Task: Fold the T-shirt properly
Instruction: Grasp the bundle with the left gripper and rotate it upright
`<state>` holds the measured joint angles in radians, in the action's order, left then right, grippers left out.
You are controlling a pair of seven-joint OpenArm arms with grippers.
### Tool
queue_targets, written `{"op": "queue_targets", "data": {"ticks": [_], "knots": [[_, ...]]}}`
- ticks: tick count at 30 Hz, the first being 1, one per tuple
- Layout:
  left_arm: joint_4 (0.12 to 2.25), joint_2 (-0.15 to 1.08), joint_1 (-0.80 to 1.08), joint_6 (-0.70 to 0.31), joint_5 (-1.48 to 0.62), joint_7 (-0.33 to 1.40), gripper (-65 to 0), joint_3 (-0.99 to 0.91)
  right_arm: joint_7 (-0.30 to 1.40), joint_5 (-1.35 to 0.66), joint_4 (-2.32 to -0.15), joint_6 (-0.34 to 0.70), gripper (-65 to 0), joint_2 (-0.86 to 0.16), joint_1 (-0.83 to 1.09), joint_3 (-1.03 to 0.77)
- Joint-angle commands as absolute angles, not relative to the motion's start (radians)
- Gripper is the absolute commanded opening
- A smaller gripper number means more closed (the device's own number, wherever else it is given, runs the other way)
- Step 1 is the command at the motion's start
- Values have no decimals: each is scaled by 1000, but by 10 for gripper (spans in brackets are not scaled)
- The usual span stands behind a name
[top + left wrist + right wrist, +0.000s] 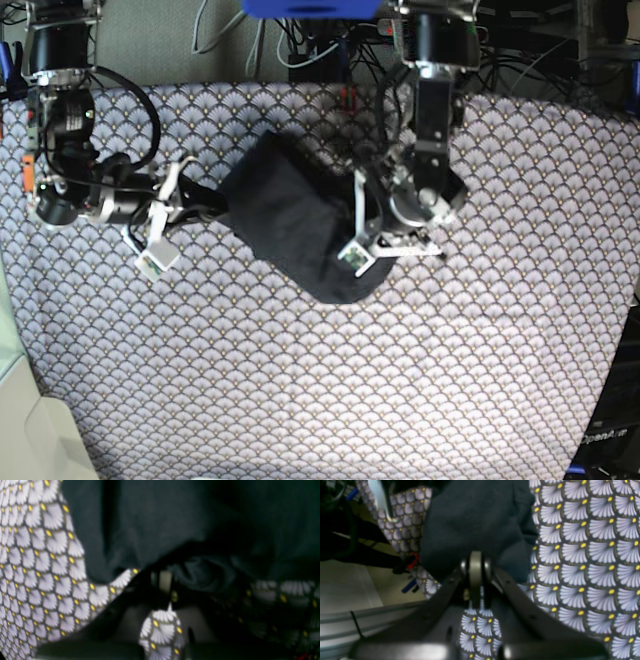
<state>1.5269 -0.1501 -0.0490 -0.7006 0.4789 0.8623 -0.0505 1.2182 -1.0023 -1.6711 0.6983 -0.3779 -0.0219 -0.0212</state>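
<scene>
Pale scallop-patterned cloth with small yellow dots covers the whole table (300, 400), and nearest to you it lies bare. No container is visible here, and you will find no readable writing either; only some faint letters show at the near right corner of the base view, too small to make out.

Going further in, you see the T-shirt (292, 230), dark charcoal and without print, bunched into a compact slanted shape near the middle of the table, a little toward the far side. It runs from the far left down to the near right.

The right gripper (212, 207) reaches in from the left of the base view and meets the shirt's left edge. In its wrist view the fingers (475, 570) are pressed together, with dark fabric against their tips, so it grips the shirt.

The left gripper (356, 232) comes from the far side and sits at the shirt's right edge. Its wrist view is dark and blurred; the jaws are closed, but you cannot tell whether fabric is caught between them.
</scene>
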Motion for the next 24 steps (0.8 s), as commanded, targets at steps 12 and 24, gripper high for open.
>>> {"op": "queue_targets", "data": {"ticks": [12, 24], "knots": [[1461, -157, -134, -698, 466, 840, -650, -50, 1081, -711, -1684, 698, -650, -395, -45, -31], [1374, -157, -200, -698, 461, 832, -650, -50, 963, -604, -1518, 698, -650, -315, -41, 39]]}}
